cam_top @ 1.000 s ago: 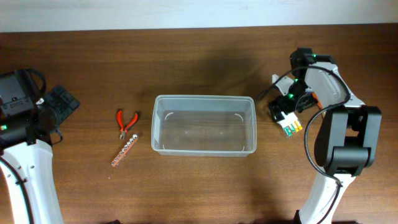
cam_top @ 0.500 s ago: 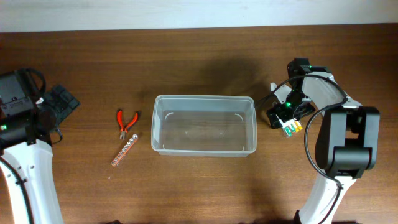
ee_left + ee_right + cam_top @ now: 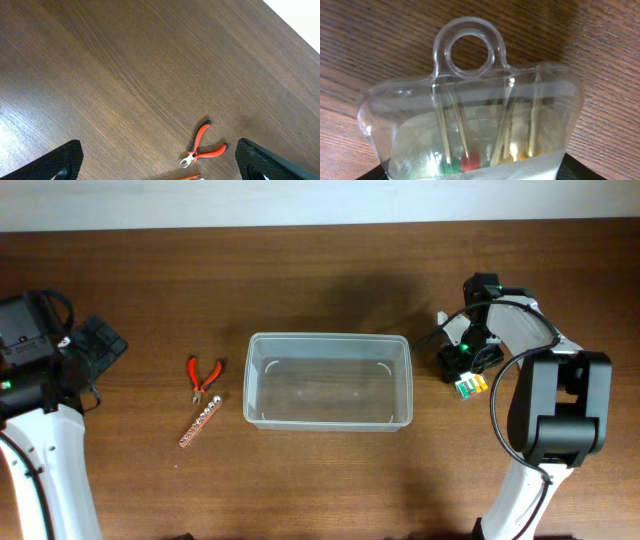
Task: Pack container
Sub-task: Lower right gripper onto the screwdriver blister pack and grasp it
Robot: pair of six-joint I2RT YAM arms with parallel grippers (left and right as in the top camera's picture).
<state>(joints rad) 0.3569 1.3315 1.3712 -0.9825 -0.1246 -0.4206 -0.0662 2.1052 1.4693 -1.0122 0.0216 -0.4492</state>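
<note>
Container mid-table; right tool near its right end.

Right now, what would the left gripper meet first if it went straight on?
The left gripper would probably meet bare table first, just short of the pliers; depth is unclear.

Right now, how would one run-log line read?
left gripper: open | right gripper: at pick pack, grip unclear | container: empty | pliers: on table

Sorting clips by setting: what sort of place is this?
Probably a robot test bench: a left arm and right arm flank a wooden table holding a clear tub and red pliers.
</note>
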